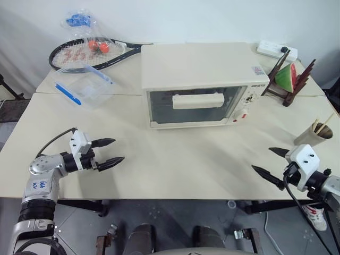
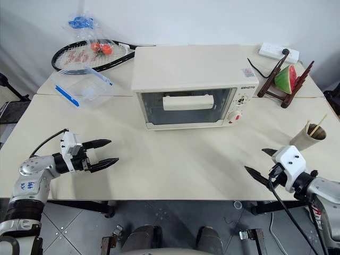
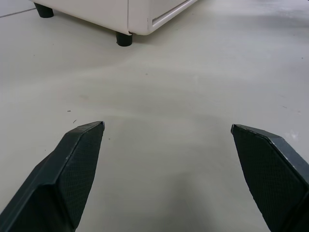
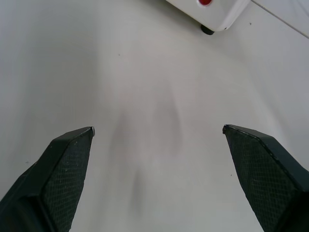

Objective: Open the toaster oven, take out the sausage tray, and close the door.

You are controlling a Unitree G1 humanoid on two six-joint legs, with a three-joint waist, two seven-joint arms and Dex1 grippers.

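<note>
The cream-white toaster oven (image 1: 196, 79) stands at the middle back of the table. Its glass door (image 1: 194, 106) is shut, with the bar handle (image 1: 197, 100) across its upper part. The sausage tray is hidden from view. My left gripper (image 1: 109, 151) hovers open over the table's front left, well short of the oven. My right gripper (image 1: 268, 162) stands open at the front right, also apart from the oven. A corner foot of the oven (image 3: 124, 38) shows in the left wrist view, and its red button (image 4: 205, 2) in the right wrist view.
A clear plastic box with a blue strip (image 1: 84, 85) lies at the back left, beside a tennis racket (image 1: 90, 53) with two red balls. A wooden rack with a watermelon slice (image 1: 288, 78), a power strip (image 1: 276, 50) and a paper cup (image 1: 314, 134) stand at the right.
</note>
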